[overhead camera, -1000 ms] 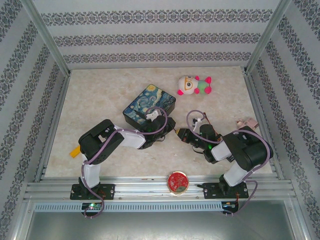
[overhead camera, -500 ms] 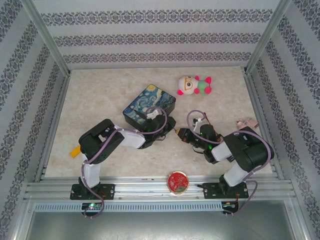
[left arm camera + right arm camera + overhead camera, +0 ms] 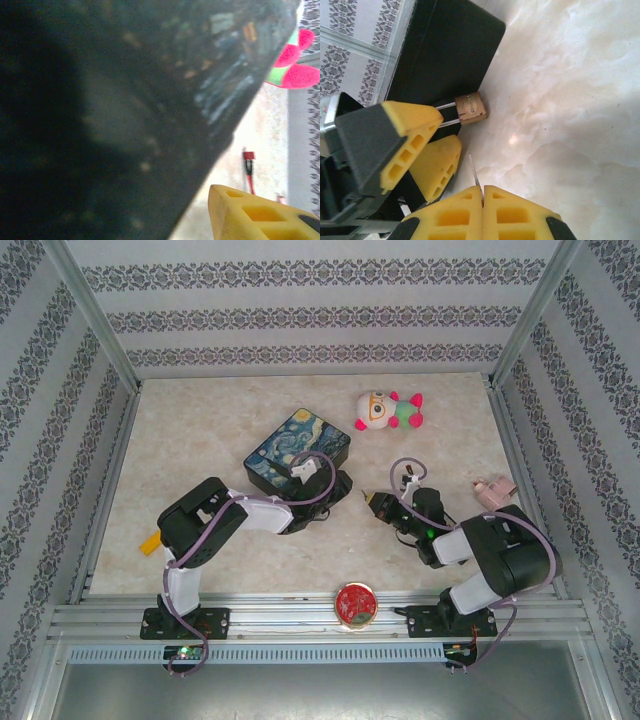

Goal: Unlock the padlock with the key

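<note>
Left gripper (image 3: 448,131): part open around the padlock's silvery shackle, yellow fingers (image 3: 412,137) on either side of it; in the top view (image 3: 338,486) it sits at the near right corner of the painted tin.
Right gripper (image 3: 482,190): fingers pressed together, pinching the key; in the top view (image 3: 373,501) it sits just right of the left gripper.
Padlock (image 3: 472,108): brass body lying sideways close to the tin's dark side wall, shackle pointing back into the left fingers.
Key (image 3: 474,170): thin grey blade sticking out from between the right fingertips, aimed toward the padlock; its tip is near the lock body but apart from it.
Painted tin (image 3: 298,447): middle of the marble table (image 3: 200,430), its dark wall (image 3: 125,100) close before the left wrist camera.
Plush toy (image 3: 388,410): far side, right of the tin.
Red disc (image 3: 355,604): near edge, between the arm bases.
</note>
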`<state>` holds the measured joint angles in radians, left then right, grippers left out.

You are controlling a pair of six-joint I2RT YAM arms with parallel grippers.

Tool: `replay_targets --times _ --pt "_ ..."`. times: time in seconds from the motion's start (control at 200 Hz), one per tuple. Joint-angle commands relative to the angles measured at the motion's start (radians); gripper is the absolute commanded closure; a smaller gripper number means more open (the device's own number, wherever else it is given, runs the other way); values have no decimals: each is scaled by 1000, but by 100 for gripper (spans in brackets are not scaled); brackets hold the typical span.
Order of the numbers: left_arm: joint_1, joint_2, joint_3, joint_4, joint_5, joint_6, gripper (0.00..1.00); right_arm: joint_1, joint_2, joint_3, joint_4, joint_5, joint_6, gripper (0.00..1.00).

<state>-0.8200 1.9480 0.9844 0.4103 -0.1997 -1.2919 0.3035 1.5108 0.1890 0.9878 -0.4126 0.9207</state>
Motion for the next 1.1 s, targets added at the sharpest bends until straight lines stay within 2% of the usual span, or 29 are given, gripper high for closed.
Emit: replay_targets --times 0.0,0.095,0.18,0.29,0.465,0.61,0.825,0.974,1.024,1.044,1.094 --pt "41 -44 7 -176 -104 63 44 -3 -44 28 -118 -28 -25 100" --pt "67 -61 12 -198 -119 117 40 -4 -62 48 -166 -38 -38 100" --pt "80 -75 38 -254 -147 169 29 -3 -69 66 -200 -47 -43 100" --pt "81 -80 91 -342 -189 225 24 -3 -63 89 -226 -61 -42 100" --pt "70 -37 221 -597 -239 174 23 -3 -31 112 -228 -81 -40 100" --pt "53 23 348 -821 -316 105 28 -7 -5 134 -229 -107 -50 100" --pt "26 94 461 -971 -431 20 30 -47 22 149 -227 -165 -65 100" --pt "-6 108 494 -1025 -501 -15 27 -83 19 148 -226 -200 -72 100" --pt "-20 102 493 -1019 -524 -7 25 -94 15 148 -227 -207 -74 100" --pt "-24 100 494 -1016 -527 -3 18 -98 14 149 -229 -210 -75 100" --pt "-29 96 493 -1009 -516 5 10 -107 8 148 -232 -214 -77 100"
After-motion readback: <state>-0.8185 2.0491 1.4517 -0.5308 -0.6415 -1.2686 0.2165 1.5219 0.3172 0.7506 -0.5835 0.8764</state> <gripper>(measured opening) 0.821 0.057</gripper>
